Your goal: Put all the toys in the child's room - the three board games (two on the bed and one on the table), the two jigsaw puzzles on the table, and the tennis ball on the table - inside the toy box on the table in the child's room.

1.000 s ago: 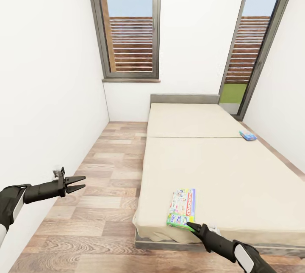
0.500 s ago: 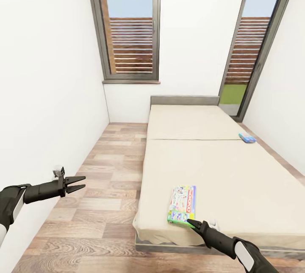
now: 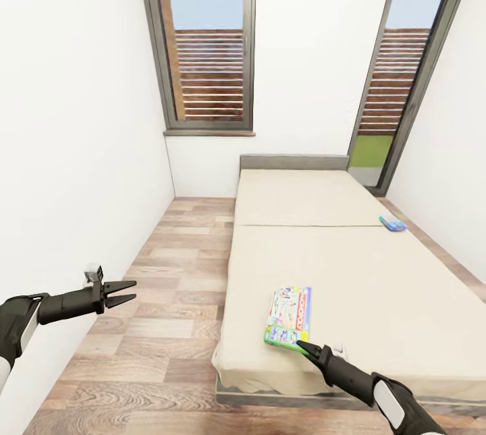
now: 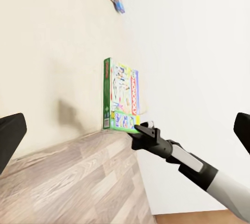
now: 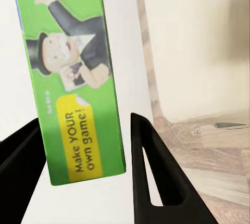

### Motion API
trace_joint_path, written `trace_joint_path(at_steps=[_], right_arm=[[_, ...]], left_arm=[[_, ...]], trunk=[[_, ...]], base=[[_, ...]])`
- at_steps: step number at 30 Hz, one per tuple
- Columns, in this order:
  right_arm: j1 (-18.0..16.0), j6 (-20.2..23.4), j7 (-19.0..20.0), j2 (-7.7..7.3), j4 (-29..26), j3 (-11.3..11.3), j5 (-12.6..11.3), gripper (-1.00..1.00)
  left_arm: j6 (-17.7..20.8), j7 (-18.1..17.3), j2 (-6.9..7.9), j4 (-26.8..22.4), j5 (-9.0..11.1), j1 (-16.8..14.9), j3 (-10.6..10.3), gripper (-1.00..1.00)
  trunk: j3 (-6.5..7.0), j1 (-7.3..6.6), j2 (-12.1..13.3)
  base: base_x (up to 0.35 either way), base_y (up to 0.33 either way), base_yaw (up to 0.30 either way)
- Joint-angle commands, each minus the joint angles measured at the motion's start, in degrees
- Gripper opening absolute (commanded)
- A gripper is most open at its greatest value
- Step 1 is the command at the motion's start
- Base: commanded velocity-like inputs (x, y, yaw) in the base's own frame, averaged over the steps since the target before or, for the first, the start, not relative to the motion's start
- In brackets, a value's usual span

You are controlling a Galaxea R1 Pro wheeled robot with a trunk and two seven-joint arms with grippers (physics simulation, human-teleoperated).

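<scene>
Monopoly (image 3: 289, 319) held above bed (image 3: 378, 280), near edge, 5 o'clock in head view. My right gripper (image 3: 301, 347) wide, holding its green corner. Left gripper (image 3: 127, 291) open over floor (image 3: 169, 327), 8 o'clock.

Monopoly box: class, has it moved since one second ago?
Yes: the Monopoly box moved slightly with my right gripper, held off the bed.

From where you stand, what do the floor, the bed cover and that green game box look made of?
Floor: wood planks, grain showing, matt. Bed cover: plain beige cloth, probably, soft folds at the corner. Monopoly box: printed cardboard by its look, smooth bright green side.
</scene>
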Motion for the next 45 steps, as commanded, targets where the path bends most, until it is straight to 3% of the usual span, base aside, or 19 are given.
trace_joint_path(at_steps=[1,8,14,17,32,45], right_arm=[[-0.02,0.34,0.12,0.0,-0.66,-0.09,0.07,-1.0],[0.18,1.55,1.06,-0.2,-8.34,0.01,-0.45,-1.0],[0.61,1.6,9.3,-0.62,-9.55,-0.51,-0.68,-1.0],[0.67,1.71,10.52,-0.85,-9.58,-0.58,-0.72,-1.0],[0.71,1.82,11.12,-0.98,-9.54,-0.86,-0.89,-1.0],[0.78,1.84,11.81,-1.13,-9.54,-0.93,-1.01,-1.0]], left_arm=[[0.61,-0.32,-0.01,-0.01,-0.24,-0.03,0.07,1.0],[0.53,-0.32,-0.06,-0.01,-0.24,-0.03,0.07,1.0],[0.56,-0.32,-0.09,-0.12,-0.24,-0.03,0.07,1.0],[0.59,-0.32,-0.09,-0.12,-0.24,-0.03,0.07,1.0],[0.69,-0.32,-0.09,-0.17,-0.36,-0.05,-0.01,1.0],[1.09,-0.32,-0.09,-0.14,-0.53,-0.19,-0.06,1.0]], trunk=[[0.13,-0.23,0.39],[1.38,-1.77,3.2],[2.46,-3.08,5.6],[3.0,-3.74,6.81],[5.74,-7.04,12.82],[8.62,-9.89,18.04]], base=[[0.0,0.0,0.0],[0.0,0.0,0.0],[0.0,0.0,0.0],[0.0,0.0,0.0],[0.0,0.0,-0.009],[0.0,0.0,-0.216]])
